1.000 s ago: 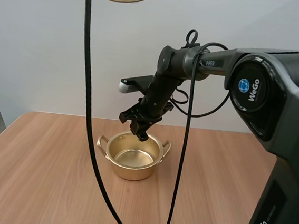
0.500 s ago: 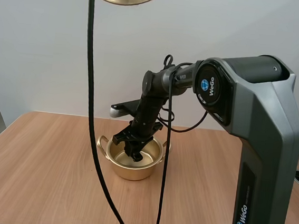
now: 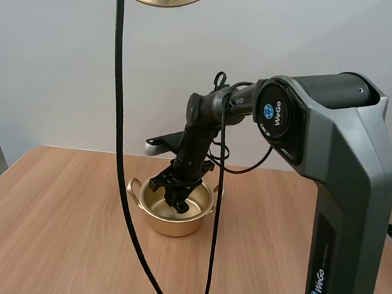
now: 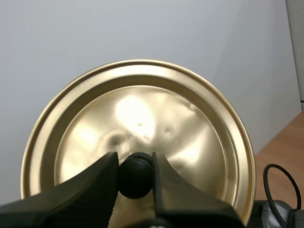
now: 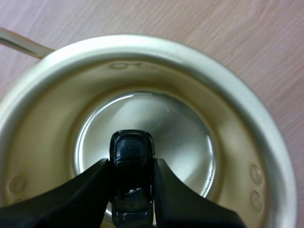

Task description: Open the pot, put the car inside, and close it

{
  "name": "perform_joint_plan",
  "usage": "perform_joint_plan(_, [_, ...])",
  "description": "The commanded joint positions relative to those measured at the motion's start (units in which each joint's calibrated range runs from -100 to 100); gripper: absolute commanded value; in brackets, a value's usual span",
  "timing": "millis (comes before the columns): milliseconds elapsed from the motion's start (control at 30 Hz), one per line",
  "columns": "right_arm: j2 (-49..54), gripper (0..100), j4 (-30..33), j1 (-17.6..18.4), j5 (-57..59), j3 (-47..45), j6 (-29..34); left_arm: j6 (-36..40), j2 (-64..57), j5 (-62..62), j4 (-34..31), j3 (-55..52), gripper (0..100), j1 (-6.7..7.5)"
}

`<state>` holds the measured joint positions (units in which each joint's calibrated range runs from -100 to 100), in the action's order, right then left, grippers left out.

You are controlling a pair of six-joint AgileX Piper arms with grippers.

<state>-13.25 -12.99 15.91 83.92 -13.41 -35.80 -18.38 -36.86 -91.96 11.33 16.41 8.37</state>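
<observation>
Opening is finished: the fingers [image 4: 90,185] of my left gripper [image 4: 134,159] pinch the black knob [image 4: 136,176] of the round golden metal lid [image 4: 142,109], held high. My right gripper [image 5: 131,164] reaches into the shallow golden pot [image 3: 172,225], its fingers [image 5: 80,190] clamped on the small black toy car [image 5: 131,151]; release and closing remain.

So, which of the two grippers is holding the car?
The right gripper: it pinches the black car inside the open pot. The left gripper grips the lid by its knob instead.
</observation>
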Motion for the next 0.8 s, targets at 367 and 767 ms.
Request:
perform_joint_plan(367, [-1.4,63,0.3,0.0,-0.1,0.0,0.0,0.0,0.0,-0.1,0.0,0.0,0,0.02])
perform_joint_plan(767, [11.4,63,6.6,-6.0,1.0,8.5,2.6,0.0,0.6,-2.6,-2.2,0.0,0,0.02])
